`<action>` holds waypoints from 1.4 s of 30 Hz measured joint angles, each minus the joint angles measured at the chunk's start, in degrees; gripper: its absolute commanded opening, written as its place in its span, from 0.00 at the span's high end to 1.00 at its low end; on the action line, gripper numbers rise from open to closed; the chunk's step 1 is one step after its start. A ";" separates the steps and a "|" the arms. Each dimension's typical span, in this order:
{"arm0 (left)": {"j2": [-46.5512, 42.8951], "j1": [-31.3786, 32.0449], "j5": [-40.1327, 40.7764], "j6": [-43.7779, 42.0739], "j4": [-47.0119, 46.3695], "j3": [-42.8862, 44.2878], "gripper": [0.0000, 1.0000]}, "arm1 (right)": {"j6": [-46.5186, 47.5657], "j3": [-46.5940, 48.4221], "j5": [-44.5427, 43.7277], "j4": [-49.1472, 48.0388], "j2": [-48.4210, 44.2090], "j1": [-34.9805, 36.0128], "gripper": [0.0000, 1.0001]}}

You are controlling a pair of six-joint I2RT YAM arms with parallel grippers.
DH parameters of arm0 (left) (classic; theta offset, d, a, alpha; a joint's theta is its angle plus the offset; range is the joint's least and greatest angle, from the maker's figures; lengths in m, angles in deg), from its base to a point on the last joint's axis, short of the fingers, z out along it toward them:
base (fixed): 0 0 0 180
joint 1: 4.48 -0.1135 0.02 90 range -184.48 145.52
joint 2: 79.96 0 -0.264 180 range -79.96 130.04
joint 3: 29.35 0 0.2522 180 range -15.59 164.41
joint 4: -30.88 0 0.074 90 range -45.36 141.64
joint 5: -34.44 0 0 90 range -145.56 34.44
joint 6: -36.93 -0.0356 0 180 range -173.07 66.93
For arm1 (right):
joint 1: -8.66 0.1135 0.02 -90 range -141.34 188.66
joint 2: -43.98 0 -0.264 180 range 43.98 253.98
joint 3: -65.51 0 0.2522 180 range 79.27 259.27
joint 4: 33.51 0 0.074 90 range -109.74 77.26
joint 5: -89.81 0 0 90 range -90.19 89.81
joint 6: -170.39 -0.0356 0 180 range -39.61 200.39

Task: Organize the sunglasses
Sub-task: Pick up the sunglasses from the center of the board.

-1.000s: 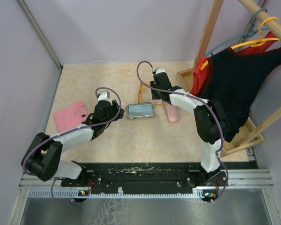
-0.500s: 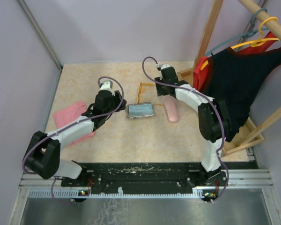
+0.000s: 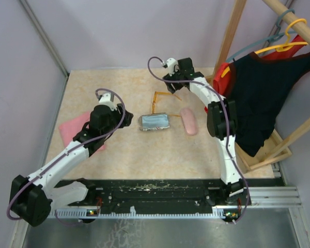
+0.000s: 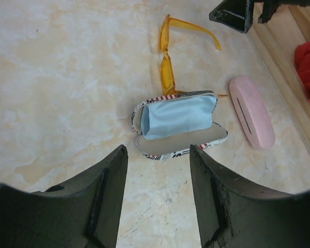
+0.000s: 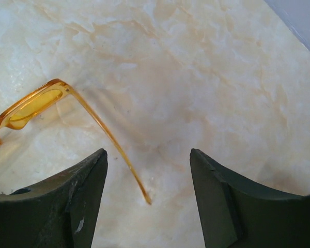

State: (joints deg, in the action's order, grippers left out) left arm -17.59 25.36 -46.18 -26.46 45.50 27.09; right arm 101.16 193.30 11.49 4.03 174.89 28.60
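Right pincer (image 5: 147, 155) hangs wide and empty just above the worktop (image 5: 212, 67), with the free tip of one arm of the orange sunglasses (image 4: 166, 72) lying below the gap between its jaws. Left pincer (image 4: 157, 151), also wide and empty, hovers to the left of the open printed case (image 4: 181, 140). The glasses lie just beyond that case, and a pink case (image 4: 252, 113) sits beside it. No black pair is in view. That thin arm lies flat, so a closing grip may skid off it, scrape the worktop, or swing the frame into the case. Left unfolded, the glasses likely will not fit.
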 measured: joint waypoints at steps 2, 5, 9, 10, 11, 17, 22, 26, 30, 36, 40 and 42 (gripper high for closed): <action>-0.76 -0.02 0.02 -0.39 1.07 -0.57 0.42 | 2.25 4.92 2.19 2.51 3.65 -0.31 0.36; -0.98 -0.02 0.00 -0.83 2.38 -1.03 0.42 | 4.74 9.79 5.31 5.81 7.78 -0.28 0.37; -0.98 -0.04 -0.02 -0.98 3.17 -1.49 0.42 | 6.47 11.08 8.44 8.59 10.12 -0.20 0.40; -0.98 -0.07 -0.04 -0.96 3.28 -1.49 0.42 | 6.73 11.54 9.05 9.27 10.60 -0.20 0.41; -0.98 -0.07 -0.07 -0.96 3.37 -1.51 0.42 | 6.97 12.07 9.51 9.62 11.10 -0.20 0.43; -0.98 -0.07 -0.07 -1.01 3.45 -1.53 0.42 | 7.78 13.66 10.93 10.93 12.68 -0.20 0.53; -0.94 -0.07 -0.07 -1.07 3.45 -1.53 0.42 | 8.04 14.34 11.72 11.63 13.09 -0.20 0.59; -0.85 -0.07 -0.04 -1.16 3.45 -1.53 0.42 | 8.33 14.36 12.13 11.63 13.18 -0.20 0.65; -0.79 -0.07 -0.04 -1.18 3.48 -1.53 0.42 | 8.70 14.36 12.07 11.61 13.18 -0.20 0.71; -0.44 -0.07 -0.04 -1.18 3.50 -1.53 0.42 | 8.46 13.68 11.45 9.46 13.16 -0.20 0.80; -0.42 -0.07 -0.02 -1.18 3.61 -1.53 0.42 | 7.89 11.87 10.91 7.58 13.16 -0.20 0.86; -0.42 -0.07 -0.02 -1.18 3.74 -1.53 0.42 | 7.63 11.61 10.62 7.17 13.16 -0.20 0.87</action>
State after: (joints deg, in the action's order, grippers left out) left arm -18.01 25.30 -46.20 -27.64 49.24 25.56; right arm 108.79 204.91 22.11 11.19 188.05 28.40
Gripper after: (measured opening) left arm 0.580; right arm 0.153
